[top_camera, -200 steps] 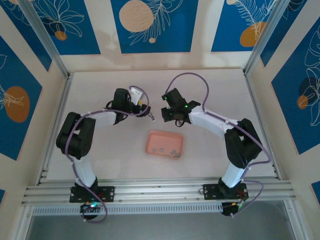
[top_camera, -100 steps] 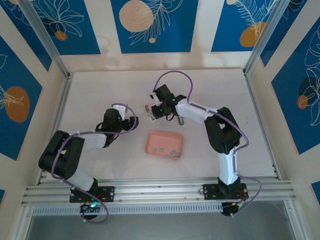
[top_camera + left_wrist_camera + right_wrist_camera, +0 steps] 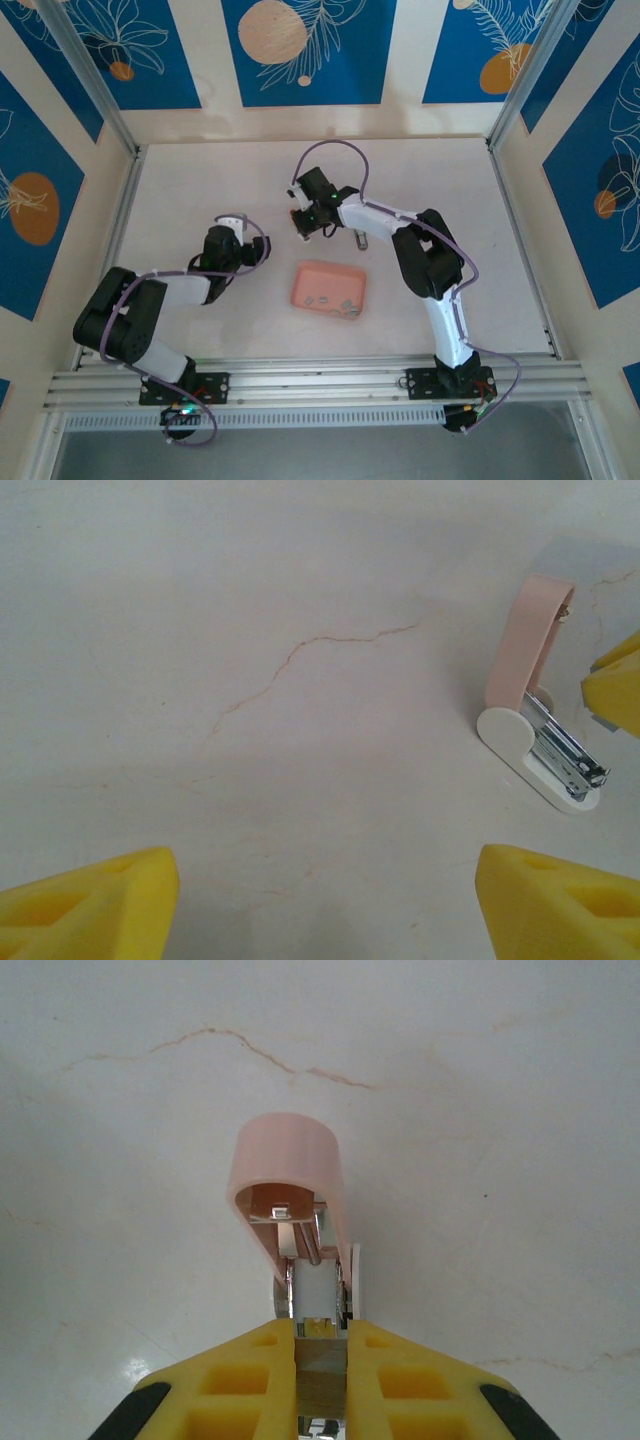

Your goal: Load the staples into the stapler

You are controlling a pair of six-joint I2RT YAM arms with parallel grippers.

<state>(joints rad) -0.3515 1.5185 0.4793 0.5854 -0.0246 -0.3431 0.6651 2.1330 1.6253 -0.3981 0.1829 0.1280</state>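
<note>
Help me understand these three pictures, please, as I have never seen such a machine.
Two robot arms are bolted to a pale table. The overhead view looks down on both; the other two come from cameras on the wrists. On the table lies a pink tray with small grey staples. The right gripper is shut on a small strip of staples over the stapler, whose pink lid is flipped up. The left gripper is open, holding nothing, with the stapler ahead of it.
</note>
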